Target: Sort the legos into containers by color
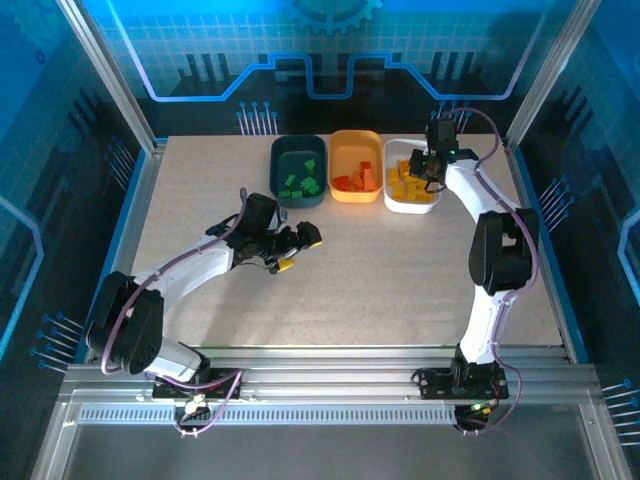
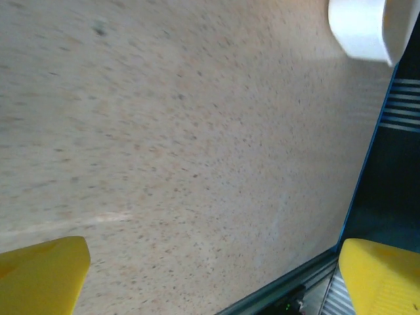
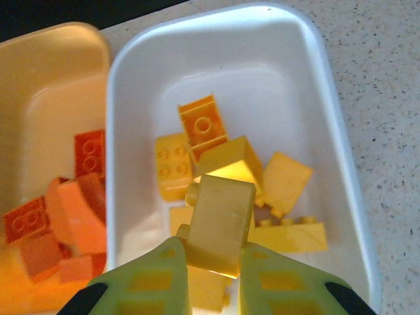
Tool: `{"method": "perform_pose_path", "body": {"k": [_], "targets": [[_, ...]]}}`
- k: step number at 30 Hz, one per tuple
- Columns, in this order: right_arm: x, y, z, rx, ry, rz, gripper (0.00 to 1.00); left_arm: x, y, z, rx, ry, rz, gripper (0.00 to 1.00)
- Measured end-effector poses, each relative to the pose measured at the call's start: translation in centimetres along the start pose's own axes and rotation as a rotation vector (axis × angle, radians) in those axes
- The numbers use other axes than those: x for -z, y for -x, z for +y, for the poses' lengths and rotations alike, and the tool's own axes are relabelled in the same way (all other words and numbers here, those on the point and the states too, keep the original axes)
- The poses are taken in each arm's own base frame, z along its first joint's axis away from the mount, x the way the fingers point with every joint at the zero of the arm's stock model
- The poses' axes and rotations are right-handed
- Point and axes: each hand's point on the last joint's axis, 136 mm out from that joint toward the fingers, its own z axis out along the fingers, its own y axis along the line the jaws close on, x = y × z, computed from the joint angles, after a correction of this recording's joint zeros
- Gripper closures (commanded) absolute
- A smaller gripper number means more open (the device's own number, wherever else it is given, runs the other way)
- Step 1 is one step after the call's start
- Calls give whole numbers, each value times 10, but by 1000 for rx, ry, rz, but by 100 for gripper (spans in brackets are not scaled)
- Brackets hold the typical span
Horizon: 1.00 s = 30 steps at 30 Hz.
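Three containers stand in a row at the back: a dark teal bin (image 1: 277, 168) with green legos (image 1: 302, 183), an orange bin (image 1: 356, 136) with red-orange legos (image 1: 357, 181), and a white bin (image 1: 410, 208) with yellow legos (image 1: 404, 186). My right gripper (image 1: 432, 168) hangs over the white bin (image 3: 262, 65), shut on a yellow lego (image 3: 220, 220) held between its fingertips (image 3: 213, 252) above several yellow bricks (image 3: 289, 233). My left gripper (image 1: 298, 250) is low over the bare table in front of the teal bin, open wide (image 2: 213, 275) with nothing between its yellow fingers (image 2: 46, 272).
The orange bin (image 3: 52, 79) lies just left of the white one in the right wrist view. A corner of the white bin (image 2: 357, 29) and the table's right edge rail (image 2: 367, 184) appear in the left wrist view. Speckled tabletop (image 1: 380, 280) spreads in front of the bins.
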Motion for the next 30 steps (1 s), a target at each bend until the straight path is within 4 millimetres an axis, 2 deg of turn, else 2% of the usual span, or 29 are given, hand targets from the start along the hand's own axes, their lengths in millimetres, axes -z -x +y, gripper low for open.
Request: {"method": "perform_pose_path", "body": {"k": [1, 4, 8, 11, 14, 18, 19, 21, 22, 24, 26, 28, 30], "targets": [[-5, -6, 0, -1, 3, 22, 46, -2, 0, 2, 3, 7, 1, 1], [-11, -18, 1, -9, 23, 72, 30, -4, 1, 6, -1, 31, 4, 1], [-4, -15, 2, -21, 37, 67, 24, 3, 7, 1, -48, 61, -12, 1], [17, -11, 4, -22, 56, 38, 22, 19, 19, -4, -104, 115, -75, 1], [59, -13, 11, -22, 116, -26, 16, 52, 36, -6, -166, 203, -199, 1], [143, -25, 31, -5, 258, -157, 0, 117, 59, -2, -211, 334, -448, 1], [164, -27, 38, 15, 287, -202, 0, 135, 65, 3, -209, 373, -522, 1], [190, -33, 49, 41, 323, -263, 0, 162, 73, 13, -209, 424, -650, 1], [197, -37, 54, 56, 336, -282, 0, 170, 76, 21, -228, 449, -701, 1], [197, -46, 59, 98, 339, -278, 0, 169, 79, 38, -319, 485, -756, 1], [186, -52, 57, 141, 312, -249, 0, 148, 79, 56, -472, 520, -746, 1], [177, -58, 49, 174, 266, -231, 0, 121, 77, 83, -612, 580, -710, 1], [178, -61, 42, 201, 247, -271, 0, 107, 77, 105, -683, 619, -692, 1]]}}
